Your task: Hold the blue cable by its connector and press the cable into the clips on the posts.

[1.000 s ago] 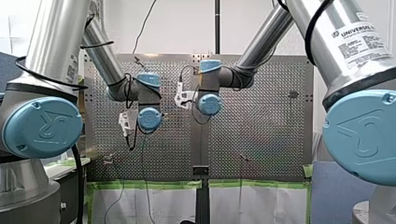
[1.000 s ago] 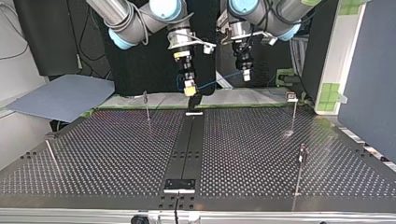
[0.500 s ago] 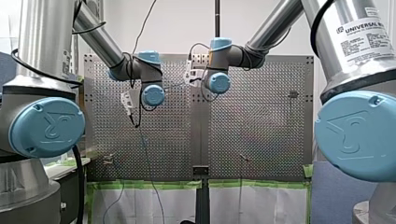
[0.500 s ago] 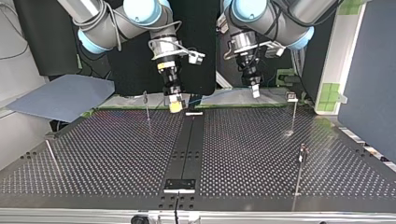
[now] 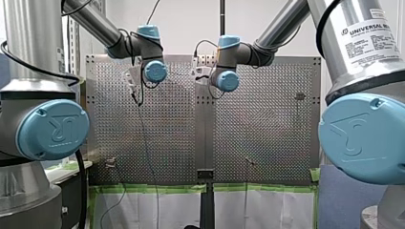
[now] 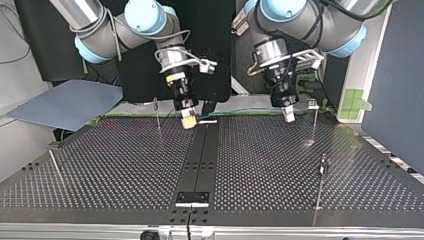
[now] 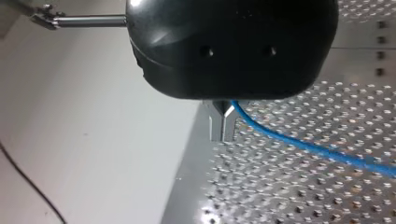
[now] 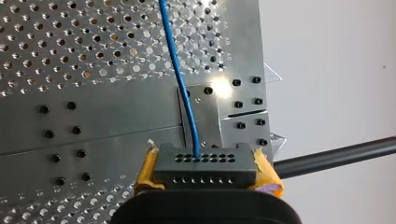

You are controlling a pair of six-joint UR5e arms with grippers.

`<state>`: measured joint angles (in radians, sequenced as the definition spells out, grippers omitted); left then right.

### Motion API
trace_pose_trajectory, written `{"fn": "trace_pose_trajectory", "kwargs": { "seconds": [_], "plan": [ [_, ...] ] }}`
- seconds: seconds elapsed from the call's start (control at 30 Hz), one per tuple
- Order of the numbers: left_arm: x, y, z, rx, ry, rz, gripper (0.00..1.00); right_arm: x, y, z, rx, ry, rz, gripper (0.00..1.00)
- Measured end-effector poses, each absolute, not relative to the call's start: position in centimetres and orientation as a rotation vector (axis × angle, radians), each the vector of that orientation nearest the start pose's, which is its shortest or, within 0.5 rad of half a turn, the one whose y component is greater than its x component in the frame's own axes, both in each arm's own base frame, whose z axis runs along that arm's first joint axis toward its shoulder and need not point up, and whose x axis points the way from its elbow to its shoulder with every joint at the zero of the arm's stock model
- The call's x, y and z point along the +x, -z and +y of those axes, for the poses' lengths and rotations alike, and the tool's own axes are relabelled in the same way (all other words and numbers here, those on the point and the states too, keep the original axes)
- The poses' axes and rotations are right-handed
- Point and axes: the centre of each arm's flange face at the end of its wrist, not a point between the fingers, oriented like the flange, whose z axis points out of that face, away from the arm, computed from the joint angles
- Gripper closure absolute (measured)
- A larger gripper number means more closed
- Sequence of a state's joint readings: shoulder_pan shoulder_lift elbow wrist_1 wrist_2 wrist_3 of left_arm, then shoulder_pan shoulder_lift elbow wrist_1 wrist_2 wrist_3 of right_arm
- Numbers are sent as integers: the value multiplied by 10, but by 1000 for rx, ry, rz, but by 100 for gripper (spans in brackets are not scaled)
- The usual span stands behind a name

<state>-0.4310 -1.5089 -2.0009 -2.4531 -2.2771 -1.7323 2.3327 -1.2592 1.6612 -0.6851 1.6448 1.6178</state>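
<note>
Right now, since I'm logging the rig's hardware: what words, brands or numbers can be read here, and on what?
"UNIVERSAL R", cut off at the edge: white label on my right arm.
Smaller lines below it: too small to read.
"UR" raised emblem: blue joint cap on my left arm.
Top and wrist views: no text.

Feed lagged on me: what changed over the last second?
In the top view my right tool dropped and shifted left, my left tool dropped and shifted right, spreading apart. Unchanged: the connector stays in my right tool, the blue cable spans both; posts unmoved.
</note>
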Motion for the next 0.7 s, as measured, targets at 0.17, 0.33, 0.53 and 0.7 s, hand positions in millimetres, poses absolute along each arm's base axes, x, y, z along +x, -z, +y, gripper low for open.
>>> {"fn": "trace_pose_trajectory", "kwargs": {
  "seconds": [0.17, 0.33, 0.53, 0.7],
  "plan": [
    [366, -391, -241, -440, 61, 1248, 98, 517, -349, -360, 1403, -1946, -708, 100],
    [358, -402, -233, -440, 52, 1253, 98, 521, -361, -364, 1383, -1967, -689, 100],
    [355, -401, -230, -427, 28, 1282, 98, 531, -380, -365, 1358, -2004, -656, 100],
    [357, -401, -228, -421, 25, 1286, 98, 539, -383, -366, 1359, -2017, -643, 100]
  ]
}}
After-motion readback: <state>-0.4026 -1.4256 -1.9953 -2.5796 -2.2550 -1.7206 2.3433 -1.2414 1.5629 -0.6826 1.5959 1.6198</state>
